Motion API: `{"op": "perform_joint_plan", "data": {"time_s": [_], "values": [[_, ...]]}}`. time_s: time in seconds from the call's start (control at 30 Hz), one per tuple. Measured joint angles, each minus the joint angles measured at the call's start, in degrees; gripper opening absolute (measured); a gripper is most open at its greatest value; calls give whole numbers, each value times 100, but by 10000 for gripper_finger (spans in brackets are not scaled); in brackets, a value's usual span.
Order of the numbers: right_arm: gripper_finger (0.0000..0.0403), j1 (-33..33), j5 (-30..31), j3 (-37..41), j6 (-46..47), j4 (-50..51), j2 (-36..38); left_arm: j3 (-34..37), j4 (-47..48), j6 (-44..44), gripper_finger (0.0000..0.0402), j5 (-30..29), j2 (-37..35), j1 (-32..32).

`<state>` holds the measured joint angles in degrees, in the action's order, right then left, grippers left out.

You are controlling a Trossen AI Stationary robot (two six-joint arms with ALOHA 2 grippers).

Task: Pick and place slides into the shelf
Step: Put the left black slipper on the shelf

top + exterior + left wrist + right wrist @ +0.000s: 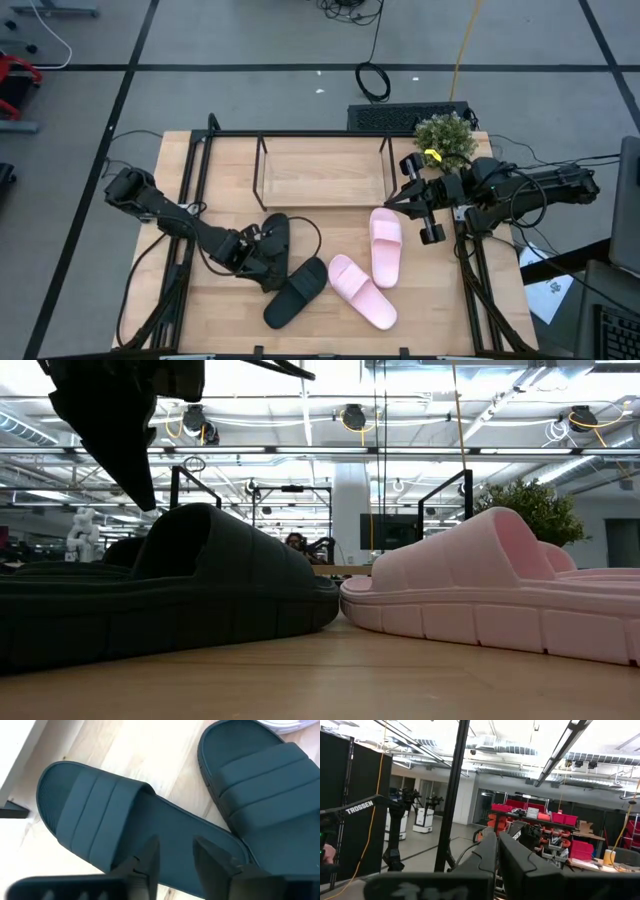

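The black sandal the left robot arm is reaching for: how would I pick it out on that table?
Start at the empty wire shelf at the table's far edge, then look toward its near left corner, where the left gripper hangs open. The black slide under its fingers is the one. Its twin, the other black slide, lies nearer the table's front edge, beside a pink slide.

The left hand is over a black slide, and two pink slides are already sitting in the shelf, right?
Not quite. The left hand is over a black slide, but the two pink slides are not in the shelf. The high view shows them lying on the table in front of it, and nothing sits in the shelf.
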<state>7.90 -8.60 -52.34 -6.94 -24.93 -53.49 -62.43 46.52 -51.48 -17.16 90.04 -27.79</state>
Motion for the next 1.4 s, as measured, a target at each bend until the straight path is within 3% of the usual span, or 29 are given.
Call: {"op": "perform_joint_plan", "data": {"time_s": [0.2, 0.5, 0.7, 1.4], "values": [[9, 0, 2, 0, 0, 2, 0, 0, 15, 292, 170, 26, -2, -82], [9, 0, 4, 1, 0, 193, 0, 0, 183, 668, 148, -1103, -2, -190], [9, 0, 4, 2, 0, 255, 0, 0, 179, 749, 132, -1037, -4, -171], [9, 0, 7, 4, -173, 390, 2, 9, 119, 1219, 131, -925, 254, -89]]}}
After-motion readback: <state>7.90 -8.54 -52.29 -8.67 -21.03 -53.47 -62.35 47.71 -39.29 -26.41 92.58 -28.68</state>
